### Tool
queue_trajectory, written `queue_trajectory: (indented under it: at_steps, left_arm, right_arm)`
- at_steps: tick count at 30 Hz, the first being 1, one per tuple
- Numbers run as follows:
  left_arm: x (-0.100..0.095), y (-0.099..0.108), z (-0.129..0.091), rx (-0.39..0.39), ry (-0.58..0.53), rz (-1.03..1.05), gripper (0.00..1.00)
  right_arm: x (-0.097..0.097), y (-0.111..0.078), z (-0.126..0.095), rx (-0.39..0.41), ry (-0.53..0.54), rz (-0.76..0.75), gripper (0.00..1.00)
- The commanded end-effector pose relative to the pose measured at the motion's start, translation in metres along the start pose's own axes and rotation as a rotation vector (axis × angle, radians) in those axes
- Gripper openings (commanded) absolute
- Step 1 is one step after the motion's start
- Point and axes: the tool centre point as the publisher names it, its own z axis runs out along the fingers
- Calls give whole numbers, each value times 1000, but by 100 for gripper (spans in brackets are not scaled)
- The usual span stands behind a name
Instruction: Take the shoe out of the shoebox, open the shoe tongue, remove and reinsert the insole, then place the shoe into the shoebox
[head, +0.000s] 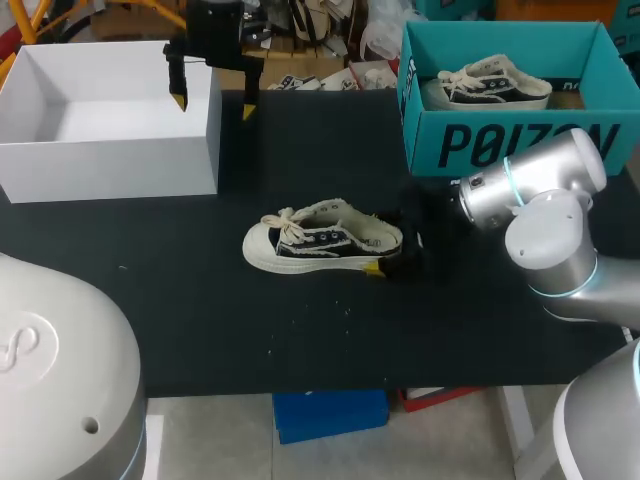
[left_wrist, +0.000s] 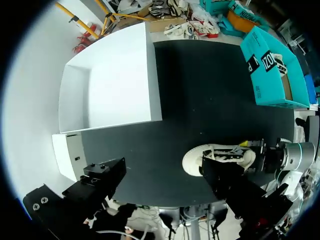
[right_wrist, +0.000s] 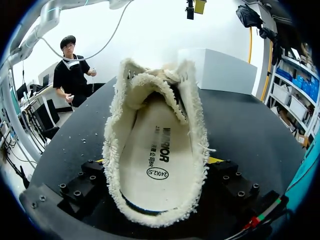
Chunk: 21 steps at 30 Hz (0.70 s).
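Canvas shoe (head: 320, 243), low-cut, with a white rubber sole, dark upper, cream laces and frayed cream collar, stood on its sole at the middle of the matte black table (head: 200, 330). Right fingers (head: 372, 268) were clamped on its heel from both sides; one yellow tip showed, the other was hidden behind the shoe. The right wrist view looked down onto a smooth pale insole (right_wrist: 157, 160). Left fingers (head: 180, 98) hung spread apart at upper left, by the white box (head: 110, 160). At upper right, a teal cardboard shoebox (head: 500, 140) held a second shoe (head: 495, 85), partly cut off by its wall.
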Motion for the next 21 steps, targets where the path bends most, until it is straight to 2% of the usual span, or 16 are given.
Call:
queue_trajectory:
  at_steps: [1, 4, 6, 11, 21]
  left_arm:
    - [0, -1, 0, -1, 0, 1, 100]
    - [-3, -1, -1, 9, -5, -18, 100]
    - [1, 0, -3, 24, -2, -30, 100]
    - [25, 6, -2, 40, 34, -43, 100]
    - [81, 27, 13, 25, -7, -5, 100]
  right_arm:
    - [-1, 0, 2, 1, -2, 1, 0]
    - [-1, 0, 2, 1, -2, 1, 0]
    - [-1, 0, 2, 1, -2, 1, 0]
    - [-1, 0, 2, 1, -2, 1, 0]
    - [-1, 0, 2, 1, -2, 1, 0]
